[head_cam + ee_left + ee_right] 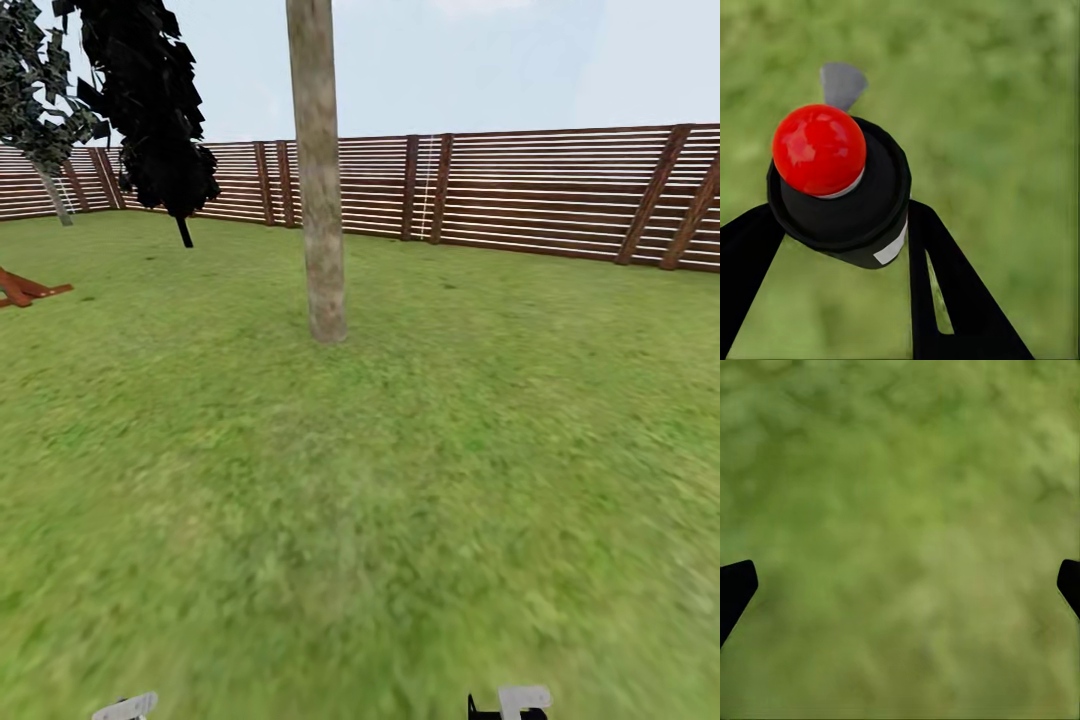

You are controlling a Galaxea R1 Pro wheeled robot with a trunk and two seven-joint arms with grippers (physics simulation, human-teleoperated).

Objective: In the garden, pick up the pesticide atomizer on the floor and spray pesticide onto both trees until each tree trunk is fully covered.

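Note:
In the left wrist view the pesticide atomizer (844,195), black with a red tip and a white band, sits clamped between my two black fingers (945,292); my left gripper (840,225) is shut on it above blurred grass. My right gripper (900,585) is open over bare lawn, its fingertips at the two edges of the right wrist view. In the head view one tree trunk (318,170), pale grey-brown and mottled, stands straight ahead on the lawn, some way off. Small pale parts of both arms peek in at the bottom edge.
A brown slatted fence (540,190) closes the lawn behind the trunk. A black cypress (150,100) and a leafy tree (40,100) stand at the far left, with a reddish wooden piece (25,290) on the grass. Open lawn (400,480) lies between me and the trunk.

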